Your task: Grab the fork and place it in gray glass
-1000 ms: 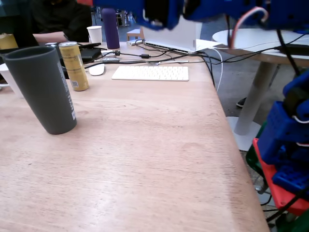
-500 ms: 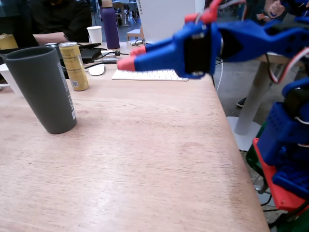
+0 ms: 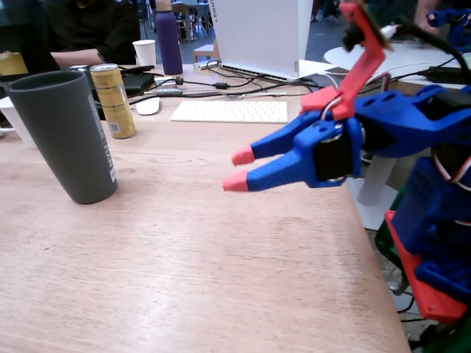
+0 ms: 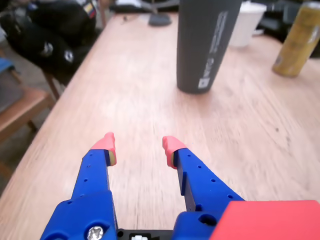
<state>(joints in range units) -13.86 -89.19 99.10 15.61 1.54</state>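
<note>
The gray glass (image 3: 68, 132) stands upright at the left of the wooden table in the fixed view; in the wrist view the gray glass (image 4: 206, 42) is ahead of the fingers, white lettering on its side. My blue gripper (image 3: 239, 168) with red tips hovers above the table's middle right, pointing left toward the glass and well apart from it. In the wrist view the gripper (image 4: 138, 145) is open with nothing between its fingers. The fork is out of view.
A gold can (image 3: 113, 99) stands just behind the glass, seen also as the gold can (image 4: 296, 37) in the wrist view. A white keyboard (image 3: 229, 111), cables, a purple bottle (image 3: 168, 40) and a white cup (image 3: 144, 51) sit at the back. The table edge (image 3: 353, 213) runs along the right.
The arm has swung down from the top of the fixed view to just above the table. The gripper now points left at a lower height.
</note>
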